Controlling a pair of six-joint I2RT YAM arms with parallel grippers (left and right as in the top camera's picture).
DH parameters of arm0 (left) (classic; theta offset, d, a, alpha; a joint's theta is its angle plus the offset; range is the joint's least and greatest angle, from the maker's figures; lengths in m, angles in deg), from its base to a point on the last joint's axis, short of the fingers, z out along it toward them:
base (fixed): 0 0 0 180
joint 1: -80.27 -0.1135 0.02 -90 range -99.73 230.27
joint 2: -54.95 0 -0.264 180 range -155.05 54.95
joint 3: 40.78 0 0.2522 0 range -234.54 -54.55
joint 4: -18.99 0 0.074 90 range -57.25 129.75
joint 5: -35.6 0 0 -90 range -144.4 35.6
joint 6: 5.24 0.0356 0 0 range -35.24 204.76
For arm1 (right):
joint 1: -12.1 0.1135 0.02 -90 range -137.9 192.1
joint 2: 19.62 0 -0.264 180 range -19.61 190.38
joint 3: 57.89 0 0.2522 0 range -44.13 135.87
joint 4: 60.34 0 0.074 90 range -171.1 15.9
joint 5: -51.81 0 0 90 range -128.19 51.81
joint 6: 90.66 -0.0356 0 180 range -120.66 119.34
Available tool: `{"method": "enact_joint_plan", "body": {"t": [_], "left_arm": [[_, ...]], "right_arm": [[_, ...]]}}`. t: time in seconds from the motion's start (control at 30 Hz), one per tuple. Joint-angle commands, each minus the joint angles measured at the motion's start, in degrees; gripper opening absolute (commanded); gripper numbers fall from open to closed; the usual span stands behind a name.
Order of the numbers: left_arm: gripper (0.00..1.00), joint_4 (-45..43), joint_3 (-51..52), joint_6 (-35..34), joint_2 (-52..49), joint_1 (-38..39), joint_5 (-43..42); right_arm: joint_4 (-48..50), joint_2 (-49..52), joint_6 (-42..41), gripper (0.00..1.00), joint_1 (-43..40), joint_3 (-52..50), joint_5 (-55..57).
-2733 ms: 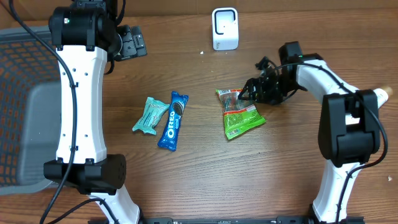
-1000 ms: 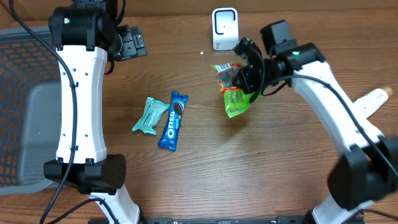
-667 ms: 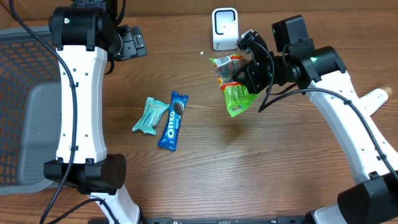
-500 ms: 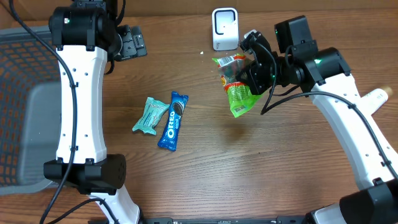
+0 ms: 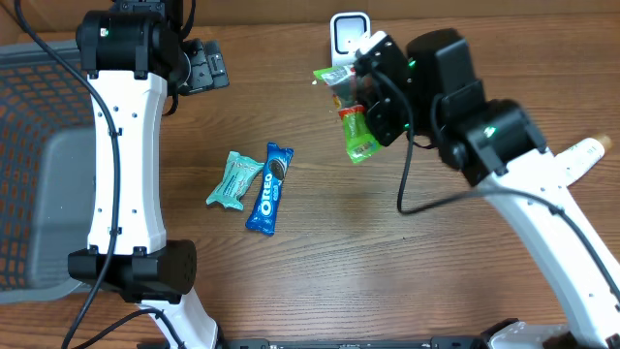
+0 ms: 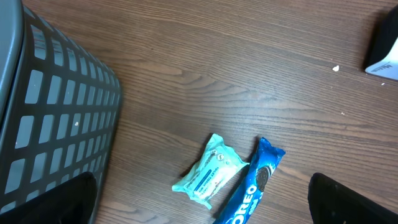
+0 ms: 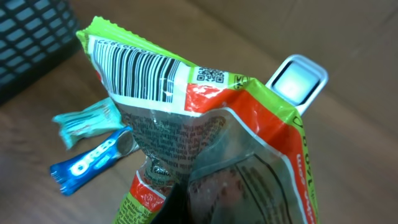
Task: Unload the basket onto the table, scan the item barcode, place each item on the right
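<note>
Since right gripper [image 5: 371, 97] is clamped on the snack bag [image 5: 356, 138] just before the scanner [image 5: 344, 27], tilt barcode [image 7: 140, 71] square to its window; left gripper [image 5: 205, 66] gapes, far from scanner.

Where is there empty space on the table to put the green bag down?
Bare wood lies right of the Oreo pack, below the green bag. More lies between the basket and the teal wrapper. It is crowded up by the scanner.

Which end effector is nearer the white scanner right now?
Right. The right end effector holds the green snack bag just in front of the scanner; the left end effector hangs open far off on the left side.
</note>
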Motion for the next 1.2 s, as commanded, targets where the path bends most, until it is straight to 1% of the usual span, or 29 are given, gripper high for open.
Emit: {"method": "enact_joint_plan", "body": {"t": [0.0,0.2,0.33,0.5,0.57,0.6,0.67,0.77,0.9,1.13,1.17], "left_arm": [[1.0,-0.1,0.1,0.9,-0.1,0.1,0.7],[1.0,-0.1,0.1,0.9,-0.1,0.1,0.7],[1.0,-0.1,0.1,0.9,-0.1,0.1,0.7],[1.0,0.0,0.1,0.9,-0.1,0.1,0.7],[1.0,-0.1,0.1,0.9,-0.1,0.1,0.7],[1.0,-0.1,0.1,0.9,-0.1,0.1,0.7],[1.0,-0.1,0.1,0.9,-0.1,0.1,0.7],[1.0,-0.1,0.1,0.9,-0.1,0.1,0.7],[1.0,-0.1,0.1,0.9,-0.1,0.1,0.7],[1.0,-0.1,0.1,0.9,-0.1,0.1,0.7],[1.0,-0.1,0.1,0.9,-0.1,0.1,0.7]], "right_arm": [[1.4,-2.2,0.1,0.04,3.3,1.6,14.4],[2.0,-2.2,-0.5,0.04,4.2,1.5,17.5],[1.6,-1.7,-6.0,0.04,3.8,1.5,19.2],[-1.8,2.0,-14.8,0.04,3.4,0.4,20.0],[-2.2,4.3,-20.4,0.04,3.4,-1.0,22.2],[-2.3,6.8,-26.5,0.04,3.4,-2.5,24.0],[-2.4,10.2,-32.5,0.04,3.4,-3.8,24.0],[-2.7,15.2,-37.5,0.04,3.4,-4.3,21.6],[-2.7,21.2,-38.4,0.04,3.4,-4.3,18.0],[-2.3,27.1,-38.5,0.04,3.2,-4.4,17.2],[-2.1,28.0,-38.5,0.06,3.2,-4.4,16.9]]}}
